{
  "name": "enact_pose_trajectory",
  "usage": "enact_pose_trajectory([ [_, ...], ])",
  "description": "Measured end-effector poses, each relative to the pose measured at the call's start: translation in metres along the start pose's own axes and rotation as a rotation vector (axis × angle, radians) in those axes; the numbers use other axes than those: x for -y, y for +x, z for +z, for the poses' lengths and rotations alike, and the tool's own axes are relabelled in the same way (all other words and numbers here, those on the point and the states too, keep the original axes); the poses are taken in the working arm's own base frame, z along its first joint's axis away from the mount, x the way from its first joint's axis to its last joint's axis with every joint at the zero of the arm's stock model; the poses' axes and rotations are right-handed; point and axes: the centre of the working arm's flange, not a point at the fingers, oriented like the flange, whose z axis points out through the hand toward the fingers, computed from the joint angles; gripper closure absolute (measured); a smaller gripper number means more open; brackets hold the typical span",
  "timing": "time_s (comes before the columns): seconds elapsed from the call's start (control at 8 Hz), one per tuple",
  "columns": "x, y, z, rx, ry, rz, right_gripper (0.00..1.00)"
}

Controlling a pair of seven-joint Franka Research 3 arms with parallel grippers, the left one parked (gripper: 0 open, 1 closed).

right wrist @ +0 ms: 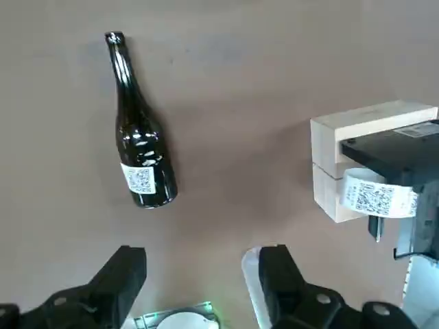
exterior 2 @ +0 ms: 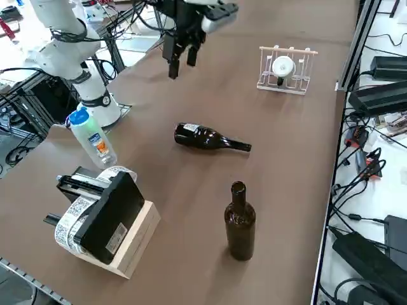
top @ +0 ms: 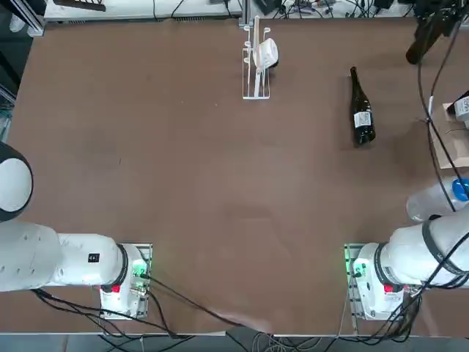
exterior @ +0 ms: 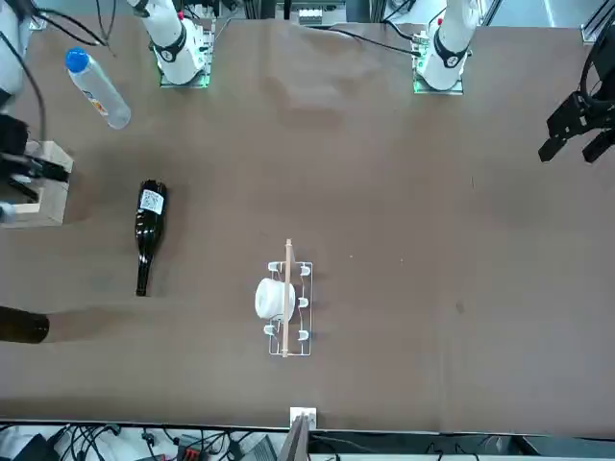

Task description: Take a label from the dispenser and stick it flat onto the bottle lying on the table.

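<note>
Right gripper point(right wrist: 199, 288) hangs in the air, fingers spread wide on nothing.

From its own wrist camera the dark bottle point(right wrist: 139, 130) lies flat on the table point(right wrist: 240, 103) at about eleven o'clock of the fingers, a small white label point(right wrist: 140, 179) already near its base. The wooden block point(right wrist: 357, 157) with a printed roll sits at two o'clock. The side view shows a second bottle point(exterior 2: 240, 222) standing upright; the white roll stand point(exterior 2: 285, 68) sits well apart at the far edge.

I see glossy dark glass on the bottle point(right wrist: 140, 151), a matt brown table point(top: 183, 183), and pale raw wood under the black printer block point(right wrist: 357, 154).
</note>
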Motion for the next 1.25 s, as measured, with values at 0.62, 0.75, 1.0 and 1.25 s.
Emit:
enact_pose_trajectory([
  [0.62,0.011,-0.052,-0.052,-0.1,0.169,0.003,0.0],
  [0.75,0.013,-0.055,-0.052,-0.134,0.177,0.008,0.0],
  [1.0,0.025,-0.061,-0.049,-0.206,0.181,-0.004,0.0],
  [1.25,0.039,-0.066,-0.051,-0.235,0.18,-0.025,0.0],
])
